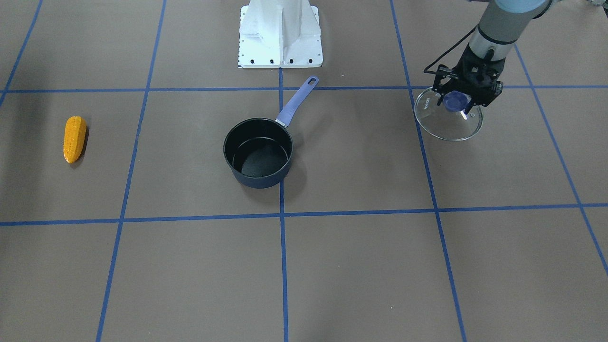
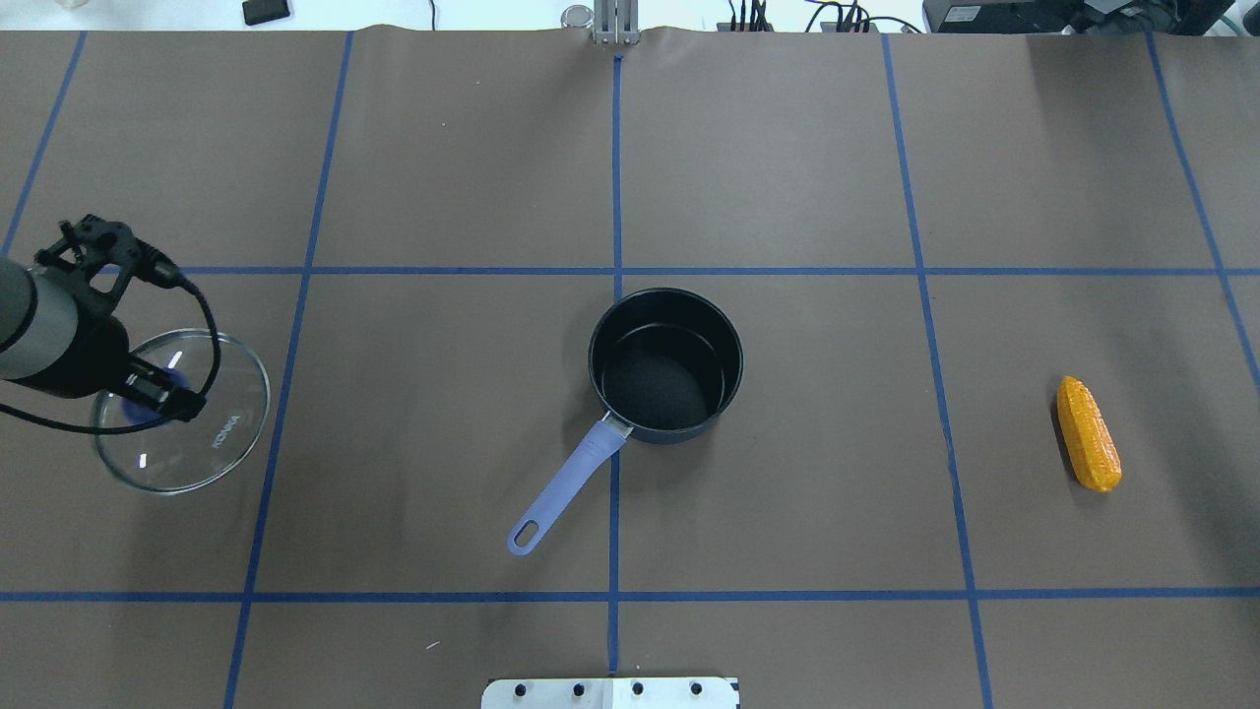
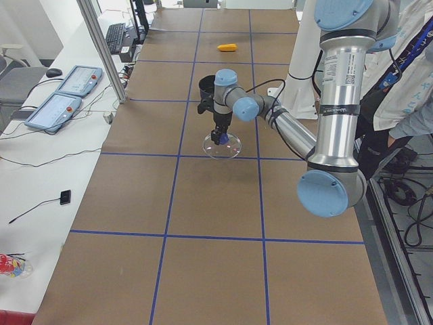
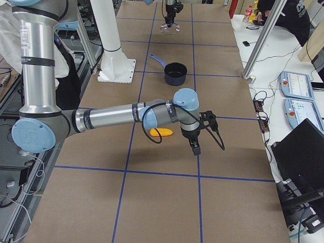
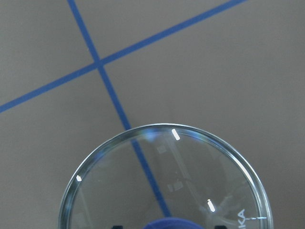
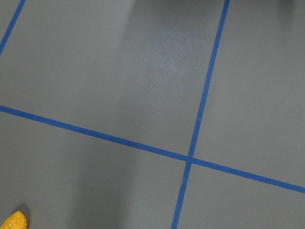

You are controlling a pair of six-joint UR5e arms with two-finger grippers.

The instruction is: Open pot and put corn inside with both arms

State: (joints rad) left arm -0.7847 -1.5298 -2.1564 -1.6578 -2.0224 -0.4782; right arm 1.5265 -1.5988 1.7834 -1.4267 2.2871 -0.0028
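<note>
The dark pot [image 1: 259, 179] with a lilac handle [image 1: 297, 102] stands open and empty at the table's middle [image 2: 669, 433]. Its glass lid [image 1: 449, 128] lies low over the table on my left side [image 2: 212, 433]. My left gripper [image 1: 457, 102] has its fingers closed around the lid's blue knob; the lid fills the lower part of the left wrist view [image 5: 167, 181]. The orange-yellow corn [image 1: 75, 139] lies alone on my right side [image 2: 1088, 433]. My right gripper [image 4: 195, 148] hangs just past the corn [image 4: 162, 132], apart from it; I cannot tell if it is open. The corn's tip shows in the right wrist view [image 6: 13, 222].
The white base pedestal [image 1: 280, 33] stands behind the pot. Blue tape lines divide the brown table. Control tablets [image 3: 67, 78] lie on a side desk, and a person [image 4: 283, 15] sits beyond the table's far edge.
</note>
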